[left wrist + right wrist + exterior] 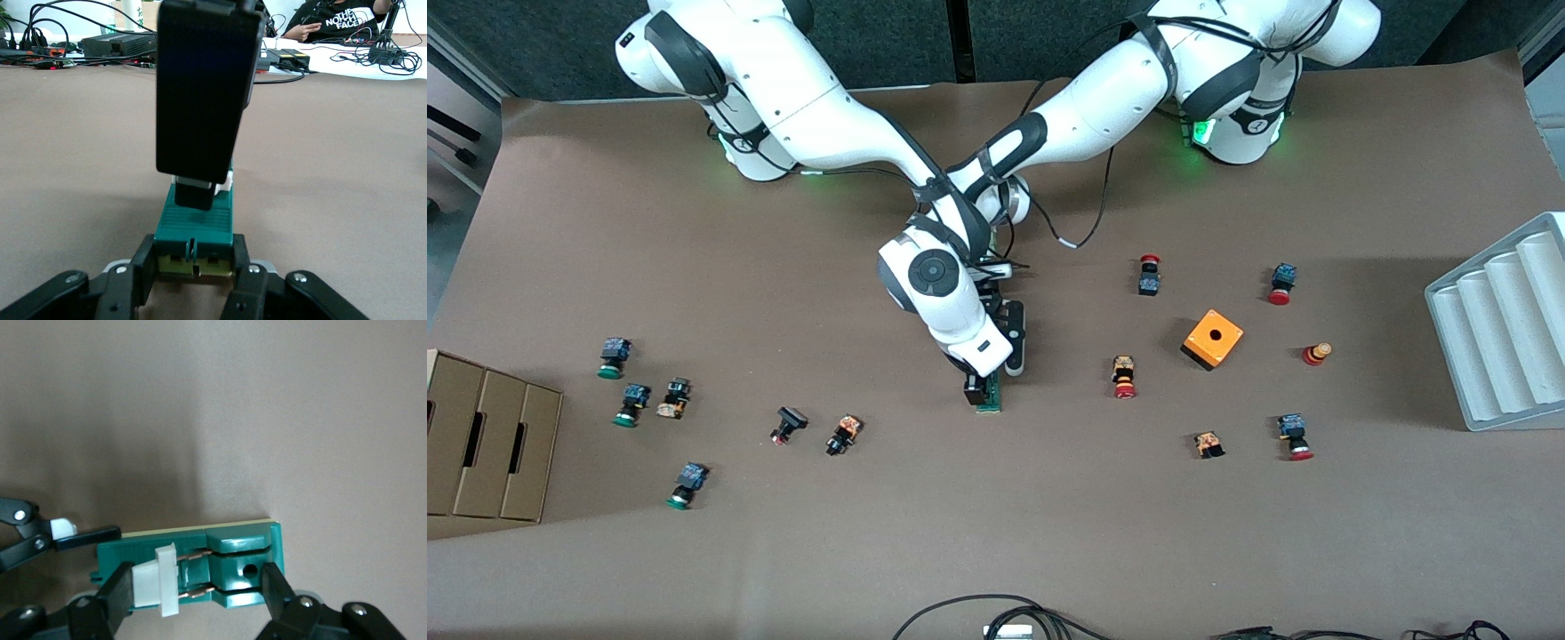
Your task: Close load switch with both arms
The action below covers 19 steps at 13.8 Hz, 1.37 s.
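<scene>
My right claw (197, 587) reaches down at the middle of the brown surface (996, 533) and closes narrowly lengthwise on the load switch (240, 570), with one finger (117, 593) against its white handle (163, 580) and the other on the block's end. The switch lies flat there, well apart from the orange box (1213, 338) toward the left arm's end. My left claw (193, 270) grips the switch's other end across its width, fingers pressed to both sides.
</scene>
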Available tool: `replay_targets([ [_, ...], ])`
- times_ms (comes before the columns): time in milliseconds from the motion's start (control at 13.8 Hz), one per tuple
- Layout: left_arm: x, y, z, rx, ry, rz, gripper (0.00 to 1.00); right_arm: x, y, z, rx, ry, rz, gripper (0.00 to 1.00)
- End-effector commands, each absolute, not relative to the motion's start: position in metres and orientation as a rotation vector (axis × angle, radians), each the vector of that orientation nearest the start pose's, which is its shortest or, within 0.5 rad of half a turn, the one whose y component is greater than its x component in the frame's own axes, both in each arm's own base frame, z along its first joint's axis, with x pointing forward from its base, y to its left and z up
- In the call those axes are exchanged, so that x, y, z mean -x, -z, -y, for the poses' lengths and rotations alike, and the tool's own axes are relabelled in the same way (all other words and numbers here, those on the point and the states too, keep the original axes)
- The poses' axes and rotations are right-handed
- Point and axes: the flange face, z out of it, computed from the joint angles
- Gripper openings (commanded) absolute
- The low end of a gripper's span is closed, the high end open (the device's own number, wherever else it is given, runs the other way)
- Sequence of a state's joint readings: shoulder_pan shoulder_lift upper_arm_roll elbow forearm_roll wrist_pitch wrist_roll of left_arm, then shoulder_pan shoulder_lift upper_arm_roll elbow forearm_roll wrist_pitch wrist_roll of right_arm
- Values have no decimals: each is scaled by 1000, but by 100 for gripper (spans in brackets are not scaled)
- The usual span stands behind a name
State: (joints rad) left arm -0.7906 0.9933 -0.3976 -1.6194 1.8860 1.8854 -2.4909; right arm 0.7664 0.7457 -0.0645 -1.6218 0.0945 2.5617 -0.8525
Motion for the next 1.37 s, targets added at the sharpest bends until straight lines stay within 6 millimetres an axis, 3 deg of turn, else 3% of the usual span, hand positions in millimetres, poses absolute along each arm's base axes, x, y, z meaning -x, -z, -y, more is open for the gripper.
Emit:
replay_targets([
  [0, -337, -71, 570, 2584, 1723, 173, 22, -540, -199, -465, 2279, 332, 2182, 83],
  [361, -337, -72, 571, 2584, 1725, 174, 22, -542, -201, -463, 2274, 337, 2205, 73],
  [1300, -338, -73, 570, 2583, 1726, 177, 22, -555, -213, -457, 2282, 361, 2209, 71],
])
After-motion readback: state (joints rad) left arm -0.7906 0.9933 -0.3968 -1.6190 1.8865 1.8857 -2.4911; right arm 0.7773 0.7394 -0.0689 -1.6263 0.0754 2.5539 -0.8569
